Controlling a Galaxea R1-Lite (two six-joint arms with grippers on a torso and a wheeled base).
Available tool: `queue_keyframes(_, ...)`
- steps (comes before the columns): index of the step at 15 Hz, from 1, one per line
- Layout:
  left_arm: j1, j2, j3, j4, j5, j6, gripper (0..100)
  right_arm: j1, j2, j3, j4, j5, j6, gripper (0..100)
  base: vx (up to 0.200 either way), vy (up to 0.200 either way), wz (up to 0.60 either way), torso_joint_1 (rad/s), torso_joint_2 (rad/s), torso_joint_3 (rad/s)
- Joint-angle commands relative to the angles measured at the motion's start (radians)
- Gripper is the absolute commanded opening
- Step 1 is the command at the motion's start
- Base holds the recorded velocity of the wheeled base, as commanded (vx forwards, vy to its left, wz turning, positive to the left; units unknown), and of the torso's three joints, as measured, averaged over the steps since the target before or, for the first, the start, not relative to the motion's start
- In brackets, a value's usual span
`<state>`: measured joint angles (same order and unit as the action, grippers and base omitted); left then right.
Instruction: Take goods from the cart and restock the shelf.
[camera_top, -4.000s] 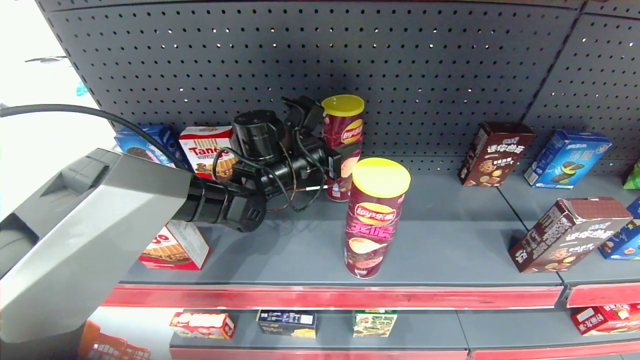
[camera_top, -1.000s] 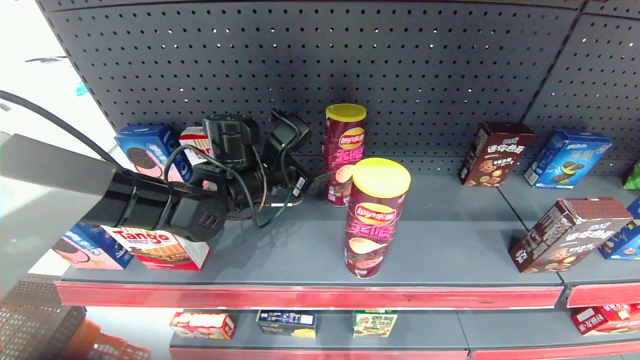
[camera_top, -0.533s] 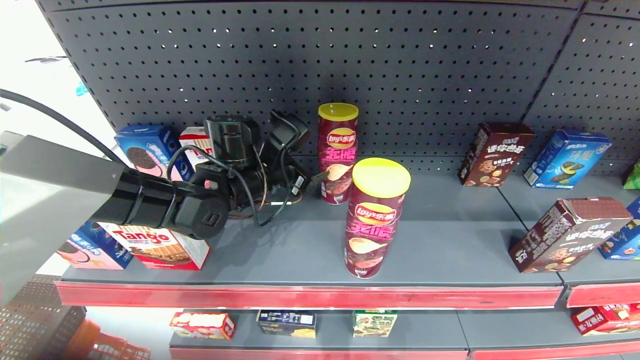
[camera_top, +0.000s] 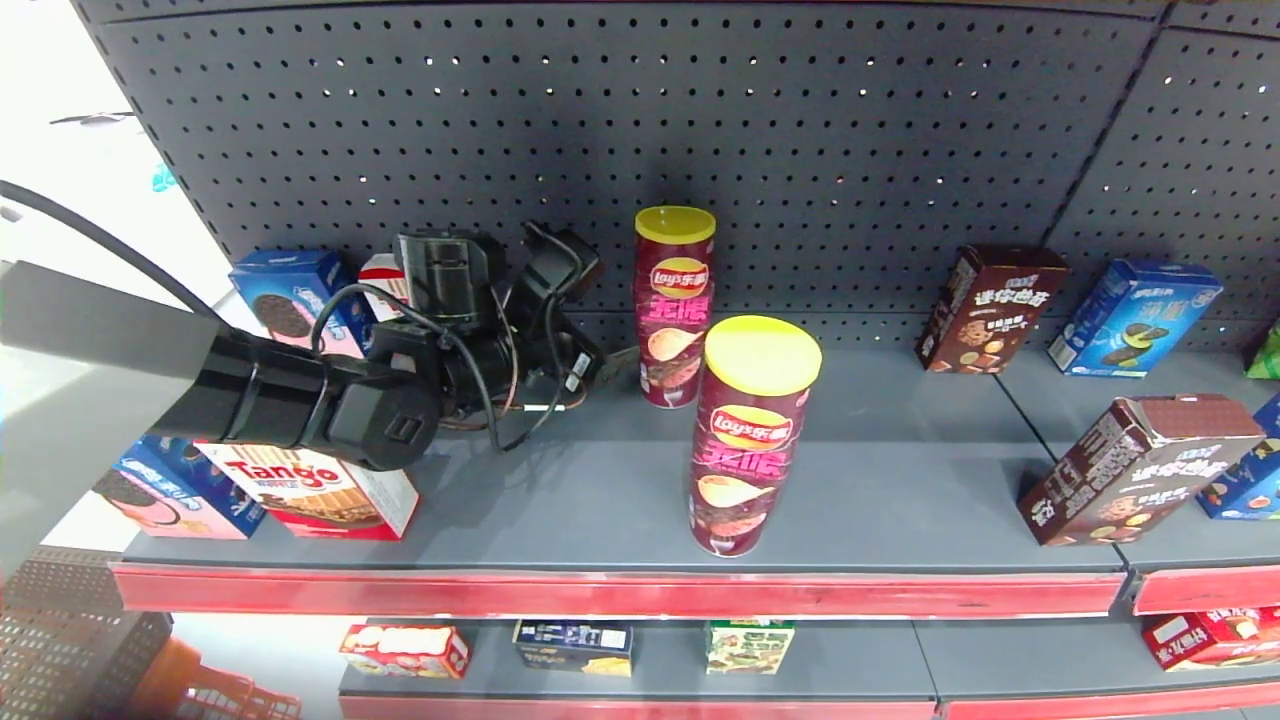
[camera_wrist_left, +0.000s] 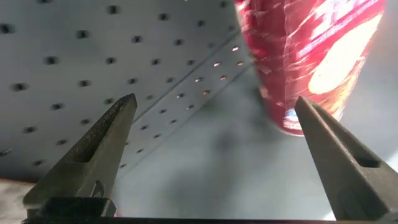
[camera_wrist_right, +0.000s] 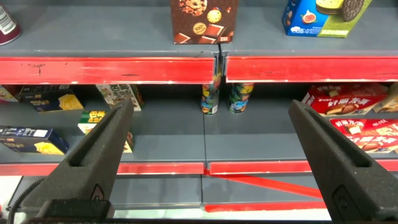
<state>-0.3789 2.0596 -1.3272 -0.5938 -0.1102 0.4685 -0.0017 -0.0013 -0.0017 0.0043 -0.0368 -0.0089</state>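
left claw (camera_wrist_left: 216, 101) spread wide, just beside the rear chip can (camera_top: 673, 300).

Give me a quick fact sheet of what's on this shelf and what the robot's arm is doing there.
rear chip can: upright at the back of the shelf, by the pegboard
front chip can: upright, nearer the shelf edge
left jaws: open, beside the rear chip can, not gripping it
right jaws: open, facing the lower shelves
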Motion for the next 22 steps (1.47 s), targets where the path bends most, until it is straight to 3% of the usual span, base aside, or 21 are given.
queue_keyframes(1,0.0,-0.016,-0.015,0.008,0.021,0.001,100,0.0,0.001,0.0,0.0,0.0,0.0,100,0.0,0.0,0.0,0.0,0.0,0.0)
queue_keyframes(5,-0.008,-0.027,-0.017,0.023,0.095,0.025,100,0.0,0.001,0.0,0.0,0.0,0.0,100,0.0,0.0,0.0,0.0,0.0,0.0)
queue_keyframes(7,-0.005,-0.027,-0.029,0.046,0.129,0.068,100,0.0,0.001,0.0,0.0,0.0,0.0,100,0.0,0.0,0.0,0.0,0.0,0.0)
queue_keyframes(9,-0.001,-0.026,-0.038,0.048,0.172,0.085,100,0.0,0.001,0.0,0.0,0.0,0.0,100,0.0,0.0,0.0,0.0,0.0,0.0)
queue_keyframes(22,-0.04,0.079,-0.081,-0.009,0.198,0.052,100,0.0,0.001,0.0,0.0,0.0,0.0,100,0.0,0.0,0.0,0.0,0.0,0.0)
